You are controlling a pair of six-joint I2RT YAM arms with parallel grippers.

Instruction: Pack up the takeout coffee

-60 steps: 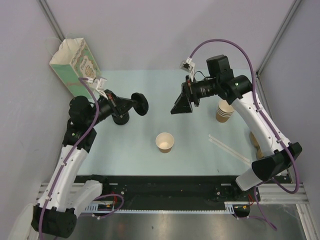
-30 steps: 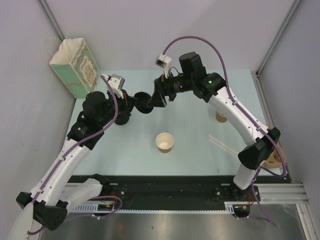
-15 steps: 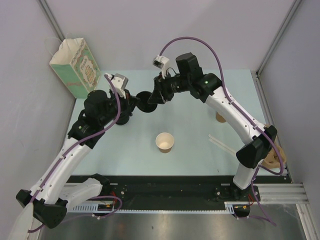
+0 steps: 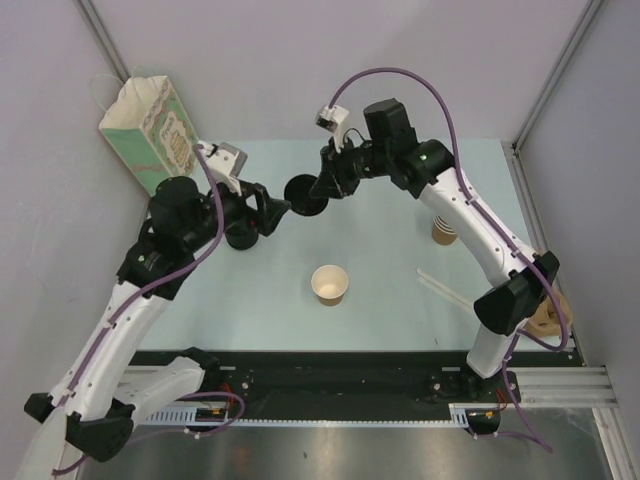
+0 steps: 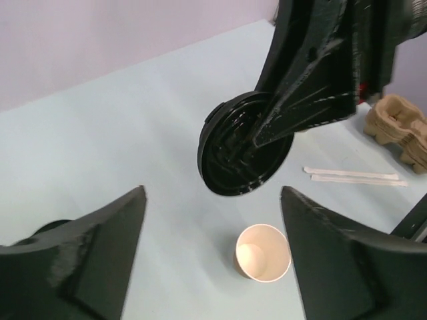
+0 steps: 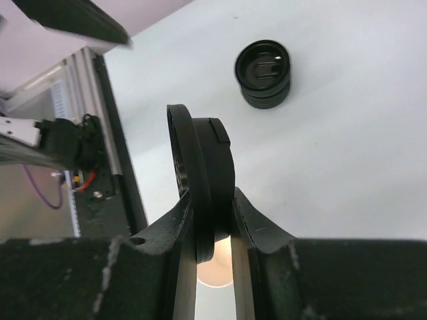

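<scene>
The right claw [image 6: 212, 207] is clamped on the lid [image 6: 200, 167]. It pinches the rim so the disc stands on edge, in the air beyond the cup [image 4: 330, 284] and slightly to its left. The left claw [image 5: 212, 200] faces the lid from the cup's left with its jaws wide apart, holding nothing and close to the disc but not touching it.

The takeout coffee is not yet assembled. The cup stands upright and uncapped on the table [image 4: 400, 270], nearer the arm bases than both claws.

**Risks**
- The grip is a narrow bite on a thin rim, so the lid could pivot or slip out while the wrist turns it flat.
- If the lid comes down tilted or off-centre, it would likely catch one side of the cup's lip and tip or shove what looks like a light cup.
- The left claw is close enough that a quick swing of the lid could clip a finger.

**Room**
- The table around the cup is bare on every side, and the descent from the lid to the cup looks unobstructed.
- The straws [image 5: 353, 176] lie to the cup's right, apart from it.
- The cup stack [image 4: 447, 228] is further right and beyond the cup.
- The carrier [image 5: 399, 130] is out at the right edge.
- The lid stack [image 6: 263, 72] sits left of the cup and beyond it, under the left arm.
- The bag [image 4: 150, 128] stands in the far left corner, well apart from the cup.
</scene>
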